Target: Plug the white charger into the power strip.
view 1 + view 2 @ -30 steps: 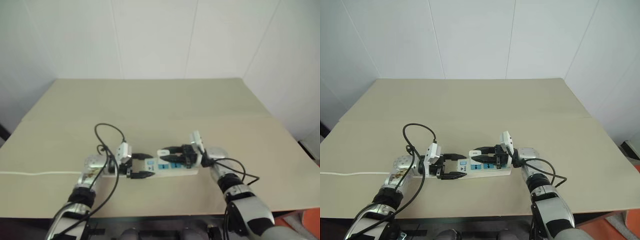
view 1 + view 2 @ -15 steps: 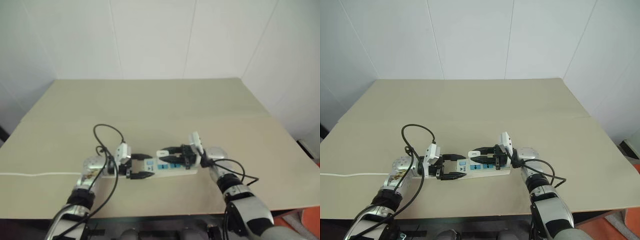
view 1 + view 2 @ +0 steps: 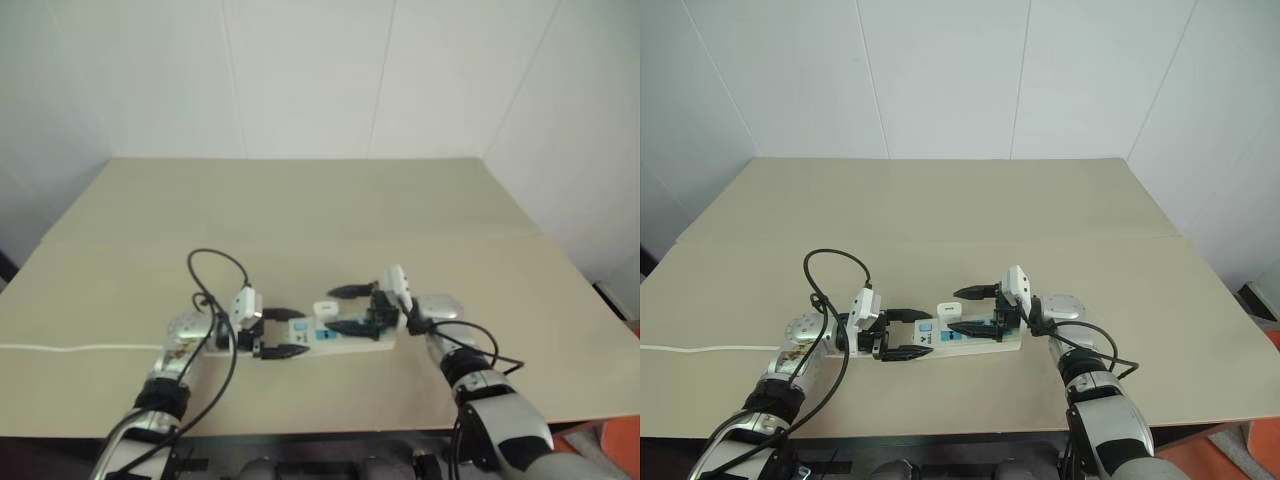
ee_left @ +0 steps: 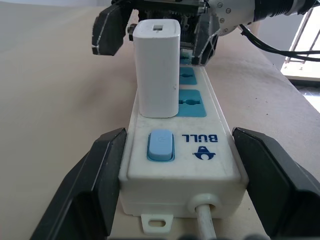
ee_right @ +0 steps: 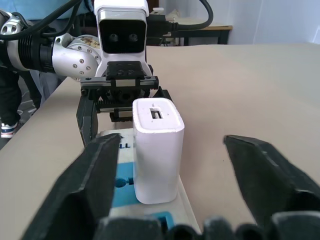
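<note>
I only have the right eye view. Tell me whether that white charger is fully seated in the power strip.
Observer: In the left wrist view the white charger stands upright, its base flush on the power strip. No prongs show.
Operator: Report which socket it took.
Observer: The one right beside the blue switch. The two blue sockets past it are free.
Operator: Now check the right gripper's clearance.
Observer: In the right wrist view the right gripper is open, with its fingers standing apart from the charger on both sides.
</note>
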